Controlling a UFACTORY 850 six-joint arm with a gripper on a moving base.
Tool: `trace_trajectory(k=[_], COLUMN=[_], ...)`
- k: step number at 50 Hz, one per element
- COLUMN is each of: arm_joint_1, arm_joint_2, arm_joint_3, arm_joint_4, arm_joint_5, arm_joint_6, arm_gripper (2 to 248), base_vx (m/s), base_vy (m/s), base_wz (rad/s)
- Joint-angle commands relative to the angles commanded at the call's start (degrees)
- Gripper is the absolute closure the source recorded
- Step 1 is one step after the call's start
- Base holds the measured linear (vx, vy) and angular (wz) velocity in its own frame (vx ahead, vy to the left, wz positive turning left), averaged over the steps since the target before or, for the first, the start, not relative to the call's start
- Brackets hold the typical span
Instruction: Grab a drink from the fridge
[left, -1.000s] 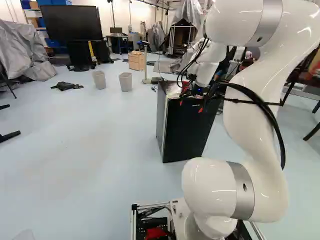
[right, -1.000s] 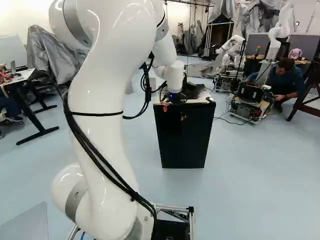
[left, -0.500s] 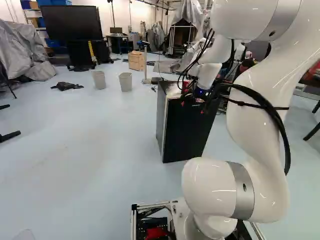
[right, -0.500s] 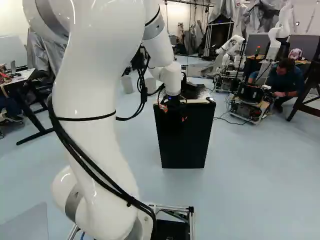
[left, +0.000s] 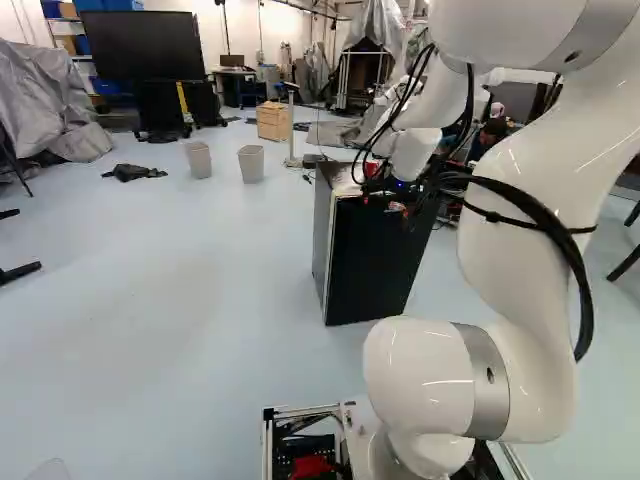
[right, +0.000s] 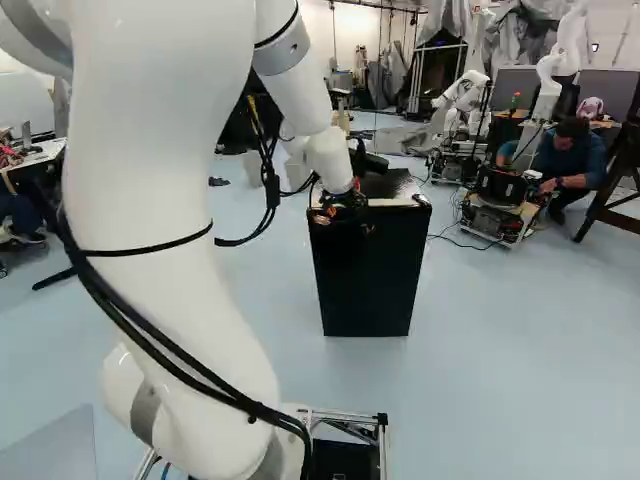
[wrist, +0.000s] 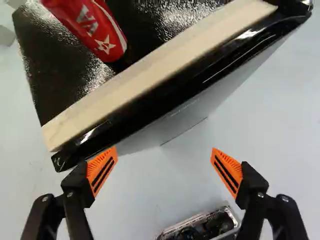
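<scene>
One floor (left: 170, 330): smooth and pale blue.
Arm (left: 515, 240): glossy white tubular links with silver joint bands; black cables strapped along the outside; far end over the front of the fridge.
Sheeting (left: 45, 100): grey, creased, draped in loose folds at the left of the left base view.
Fridge (right: 365, 280): upright box with a flat black front. The top is dark, shiny and pebbled, with a smooth pale strip (wrist: 165, 62) behind a rounded glossy black front edge.
Screen (left: 140, 45): black, flat, rectangular, at the back of the left base view.
Bins (left: 251, 163): two, grey, tapered, apart on the floor.
Gripper (right: 345, 220): two black fingers, spread wide, nothing held. In the wrist view, one finger is close to the fridge's front edge; contact cannot be told.
Can (wrist: 95, 30): rounded, glossy red cylinder with white markings and a star; on the fridge top, behind the pale strip, ahead of the gripper (wrist: 164, 154) and outside its fingers.
Pads (wrist: 102, 170): orange, tapered, with dark lengthwise slots.
</scene>
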Motion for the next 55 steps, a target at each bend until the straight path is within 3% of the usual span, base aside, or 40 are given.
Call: trace_trajectory(k=[19,55], arm_joint_1=[2.0,2.0], arm_joint_2=[2.2,-2.4], arm_joint_3=[2.7,2.1], arm_joint_4=[-2.2,-10.7], arm_joint_5=[11.5,33.2], arm_joint_6=[0.0,0.0], arm_gripper=[3,3], base_vx=[0.000,0.000], base_vy=[0.000,0.000], base_wz=[0.000,0.000])
